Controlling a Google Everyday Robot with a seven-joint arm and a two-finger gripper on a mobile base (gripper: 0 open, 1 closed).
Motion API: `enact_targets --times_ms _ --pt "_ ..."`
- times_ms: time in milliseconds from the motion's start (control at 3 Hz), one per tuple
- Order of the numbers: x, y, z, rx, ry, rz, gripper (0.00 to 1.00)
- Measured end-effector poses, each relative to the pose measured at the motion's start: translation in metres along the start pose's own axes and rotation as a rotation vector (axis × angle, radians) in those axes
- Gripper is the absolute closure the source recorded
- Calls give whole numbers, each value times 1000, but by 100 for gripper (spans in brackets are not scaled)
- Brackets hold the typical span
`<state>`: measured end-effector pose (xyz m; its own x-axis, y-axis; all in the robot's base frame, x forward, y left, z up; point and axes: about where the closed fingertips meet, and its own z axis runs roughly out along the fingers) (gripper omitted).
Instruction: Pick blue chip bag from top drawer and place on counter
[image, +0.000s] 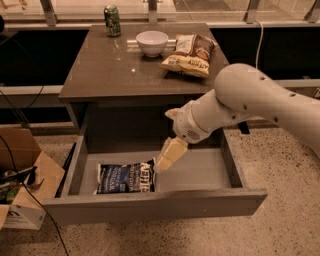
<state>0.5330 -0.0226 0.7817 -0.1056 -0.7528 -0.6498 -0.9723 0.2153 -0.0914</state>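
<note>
The blue chip bag (124, 178) lies flat on the floor of the open top drawer (200, 172), at its left side, with its white band toward the right. My gripper (167, 156) hangs on the white arm inside the drawer, just above and to the right of the bag's white-band end. It holds nothing that I can see. The counter (105, 70) is the grey-brown tabletop above the drawer.
On the counter stand a green can (112, 21), a white bowl (152, 42) and a yellow-and-brown chip bag (190, 54). A cardboard box (22, 185) with cables sits on the floor at the left. The drawer's front panel (155, 207) juts toward me.
</note>
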Motion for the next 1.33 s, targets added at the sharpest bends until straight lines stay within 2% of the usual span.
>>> enact_targets --times_ms 333,667,1000,1333 --pt "8 0 65 -82 -22 13 0" --pt "14 4 103 -138 -30 27 0" --pt "12 21 144 -218 -51 34 0" --pt "10 33 161 -258 -59 42 0"
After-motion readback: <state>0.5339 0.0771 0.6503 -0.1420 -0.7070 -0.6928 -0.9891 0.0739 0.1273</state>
